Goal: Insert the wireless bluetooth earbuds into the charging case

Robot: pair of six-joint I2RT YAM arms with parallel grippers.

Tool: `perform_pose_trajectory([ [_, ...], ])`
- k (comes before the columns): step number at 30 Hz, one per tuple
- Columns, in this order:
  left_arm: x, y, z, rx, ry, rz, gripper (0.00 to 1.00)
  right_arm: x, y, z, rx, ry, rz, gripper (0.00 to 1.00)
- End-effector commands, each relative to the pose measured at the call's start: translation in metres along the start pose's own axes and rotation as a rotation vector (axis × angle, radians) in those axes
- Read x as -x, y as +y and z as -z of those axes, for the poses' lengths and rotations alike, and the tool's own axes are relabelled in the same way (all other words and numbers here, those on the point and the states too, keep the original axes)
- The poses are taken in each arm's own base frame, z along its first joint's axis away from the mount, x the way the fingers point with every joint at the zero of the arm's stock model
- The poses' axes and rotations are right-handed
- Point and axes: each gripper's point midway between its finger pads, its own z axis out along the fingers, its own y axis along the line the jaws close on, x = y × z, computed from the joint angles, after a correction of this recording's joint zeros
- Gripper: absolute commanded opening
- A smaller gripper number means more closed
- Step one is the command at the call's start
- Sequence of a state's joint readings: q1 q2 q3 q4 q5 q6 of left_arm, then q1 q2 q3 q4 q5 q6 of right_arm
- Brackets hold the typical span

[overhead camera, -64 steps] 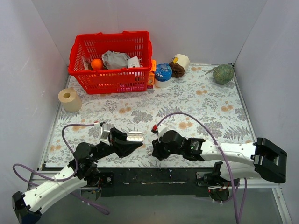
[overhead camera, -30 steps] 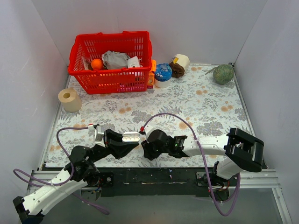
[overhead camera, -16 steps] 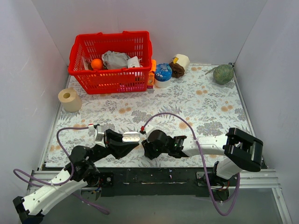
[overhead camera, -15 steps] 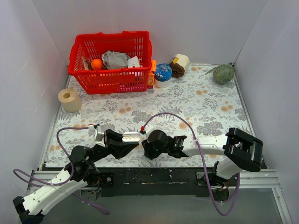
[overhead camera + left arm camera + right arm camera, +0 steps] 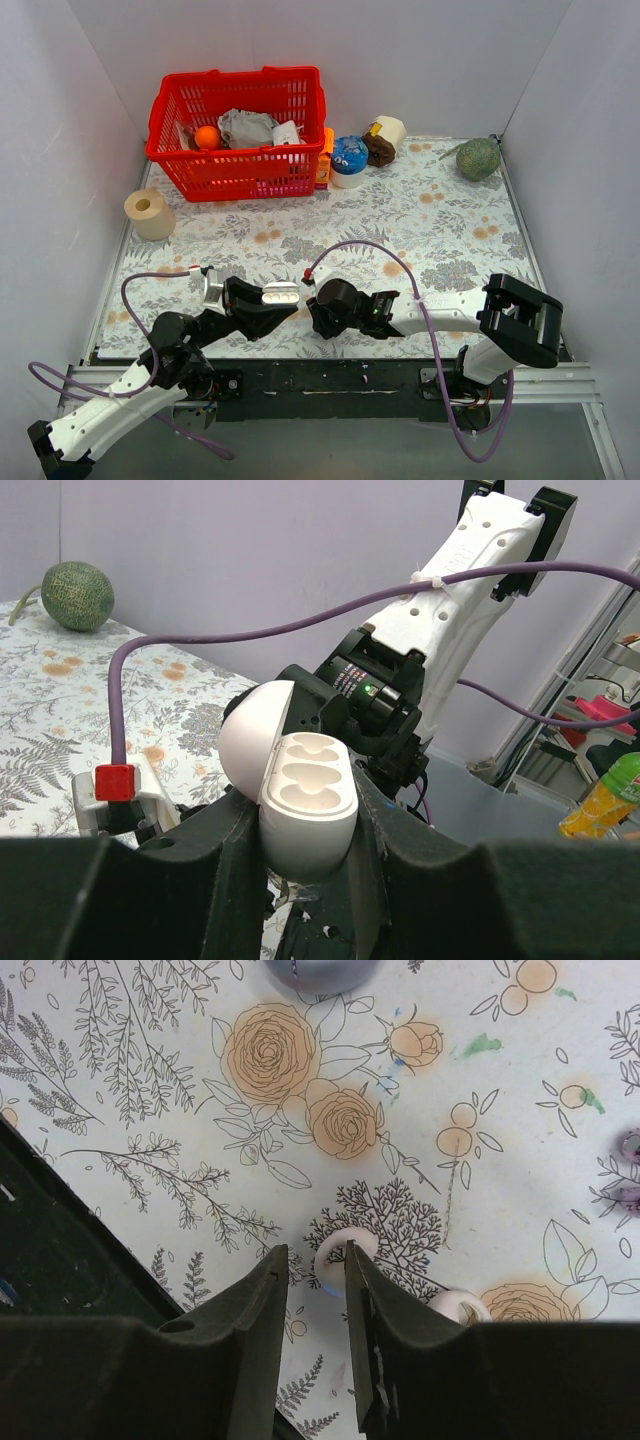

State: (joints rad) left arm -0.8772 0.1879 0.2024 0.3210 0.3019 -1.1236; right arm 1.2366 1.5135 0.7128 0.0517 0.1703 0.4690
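**Left wrist: case open in my left grip, buds down on the cloth**

My left gripper (image 5: 305,830) is clamped on the case (image 5: 305,798), one finger on each side. The lid (image 5: 250,742) is swung back to the left and both wells (image 5: 305,780) face up, bare. Behind the case I see the right arm (image 5: 470,590) reaching in close.

On the right wrist camera, one bud (image 5: 330,1265), small, round and pale, lies on the cloth (image 5: 480,1080) at the tips of my right gripper (image 5: 317,1252). Those jaws stand a little apart, with the bud showing in the gap and partly hidden by one finger. I cannot tell whether either finger touches it. A second bud (image 5: 460,1307) lies just beside that finger. Two purple blobs (image 5: 628,1146) sit cut off at the frame's right edge, and I cannot tell what they are.

From the top camera, the basket (image 5: 238,160) stands at the far left, well apart from both grippers.
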Motion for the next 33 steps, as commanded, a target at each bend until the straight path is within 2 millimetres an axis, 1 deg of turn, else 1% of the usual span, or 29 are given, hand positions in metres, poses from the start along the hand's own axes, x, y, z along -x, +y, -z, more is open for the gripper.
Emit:
perform_pose_trajectory([
  [1,-0.002,0.005,0.000,0.018,0.000,-0.001,0.00,-0.001,-0.011,0.003,-0.061,0.006,-0.016,0.36],
  [3,-0.003,0.005,0.000,0.018,0.003,0.000,0.00,0.001,-0.011,0.004,-0.066,-0.002,-0.019,0.35],
  [5,-0.003,0.005,0.000,0.018,0.003,0.000,0.00,-0.004,-0.015,0.006,-0.081,0.021,-0.020,0.34],
  [12,-0.002,0.005,-0.001,0.018,0.003,-0.001,0.00,-0.007,-0.023,0.008,-0.127,0.025,-0.032,0.29],
  [17,-0.002,0.005,-0.001,0.018,0.003,-0.003,0.00,-0.007,-0.025,0.010,-0.135,0.018,-0.038,0.26],
  [20,-0.003,0.005,-0.001,0.017,0.007,-0.004,0.00,-0.005,-0.026,0.011,-0.140,0.012,-0.035,0.19],
  [21,-0.004,0.005,-0.001,0.018,0.010,-0.001,0.00,-0.004,-0.026,0.012,-0.144,0.010,-0.035,0.14],
  [22,-0.003,0.005,-0.001,0.016,0.009,-0.002,0.00,-0.002,-0.026,0.013,-0.144,0.007,-0.034,0.11],
  [23,-0.003,0.005,-0.001,0.016,0.010,-0.002,0.00,0.001,-0.025,0.015,-0.145,0.001,-0.034,0.09],
  [24,-0.005,0.005,-0.002,0.017,0.014,0.000,0.00,0.008,-0.023,0.020,-0.140,-0.023,-0.038,0.03],
  [25,-0.004,0.005,-0.002,0.016,0.012,-0.001,0.00,0.017,-0.021,0.025,-0.134,-0.044,-0.039,0.01],
  [26,-0.004,0.005,-0.002,0.016,0.013,-0.001,0.00,0.020,-0.021,0.031,-0.141,-0.044,-0.035,0.01],
  [27,-0.004,0.004,-0.002,0.014,0.014,-0.001,0.00,0.029,-0.021,0.039,-0.148,-0.066,-0.033,0.01],
  [28,-0.002,0.004,-0.002,0.014,0.011,-0.003,0.00,0.045,-0.016,0.057,-0.126,-0.114,-0.017,0.01],
  [29,-0.002,0.004,-0.003,0.015,0.010,-0.002,0.00,0.055,-0.014,0.072,-0.117,-0.137,-0.008,0.01],
  [30,-0.001,0.003,-0.003,0.012,0.010,-0.005,0.00,0.072,-0.008,0.096,-0.081,-0.203,-0.007,0.01],
  [31,-0.002,0.005,-0.004,0.017,0.014,-0.006,0.00,0.082,-0.001,0.112,-0.041,-0.237,0.020,0.01],
  [32,0.000,0.004,-0.005,0.012,0.010,-0.011,0.00,0.106,0.012,0.136,0.016,-0.299,0.072,0.01],
  [33,-0.002,0.002,-0.006,-0.003,0.019,-0.011,0.00,0.104,0.018,0.160,0.068,-0.287,0.115,0.01],
])
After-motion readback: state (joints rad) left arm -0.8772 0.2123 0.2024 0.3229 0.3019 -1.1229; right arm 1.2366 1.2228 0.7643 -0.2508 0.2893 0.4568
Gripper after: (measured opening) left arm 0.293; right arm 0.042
